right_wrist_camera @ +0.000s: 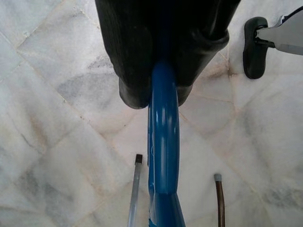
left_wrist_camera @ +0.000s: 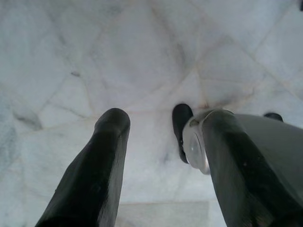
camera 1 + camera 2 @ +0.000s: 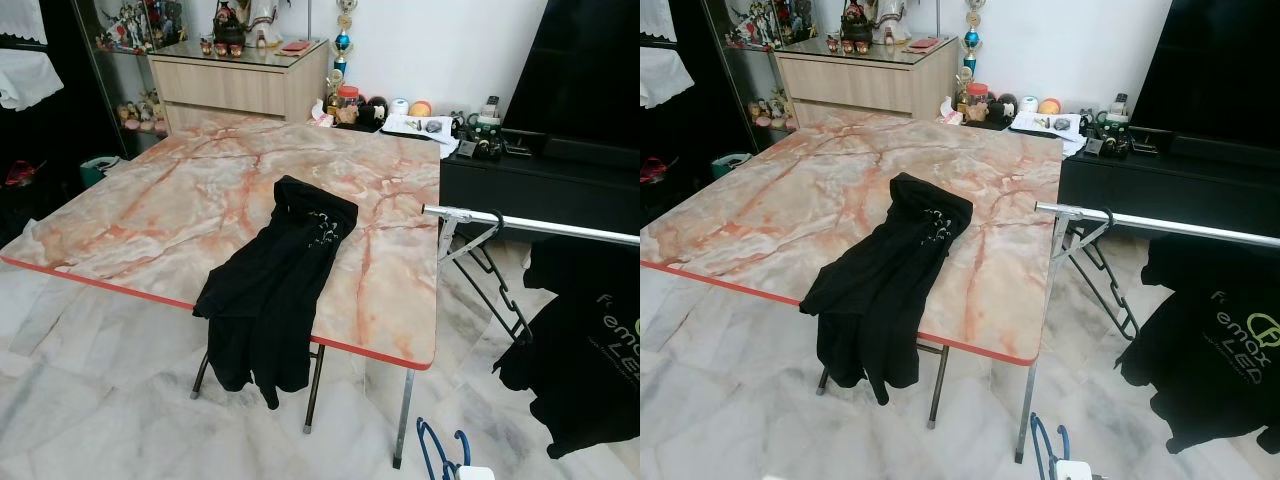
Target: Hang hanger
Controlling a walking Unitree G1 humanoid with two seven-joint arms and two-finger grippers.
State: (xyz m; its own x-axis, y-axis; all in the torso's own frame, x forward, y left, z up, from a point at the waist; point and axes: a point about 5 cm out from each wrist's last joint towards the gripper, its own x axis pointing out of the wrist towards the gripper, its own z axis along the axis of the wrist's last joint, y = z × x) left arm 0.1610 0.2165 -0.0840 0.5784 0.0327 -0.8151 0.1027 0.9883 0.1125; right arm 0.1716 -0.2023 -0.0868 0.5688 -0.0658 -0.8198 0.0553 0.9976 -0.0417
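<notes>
A blue hanger [image 1: 163, 156] is pinched between the black fingers of my right gripper [image 1: 163, 90], which is shut on it low over the marble floor. Its blue loops [image 3: 440, 450] show at the lower edge of the left eye view, in front of the table. To the right runs a silver clothes rail [image 3: 540, 225]. An empty black hanger [image 3: 495, 275] and a black T-shirt [image 3: 590, 360] hang on it. A black garment [image 3: 275, 290] drapes over the front edge of the marble-top table [image 3: 150, 210]. My left gripper [image 2: 161, 123] hangs open over the floor.
Thin table legs [image 3: 403, 415] stand just ahead of the blue hanger. A wooden cabinet [image 3: 240, 85] is behind the table, and a low black console [image 3: 540, 180] with small items stands at the back right. Pale marble floor [image 3: 100, 400] lies to the front left.
</notes>
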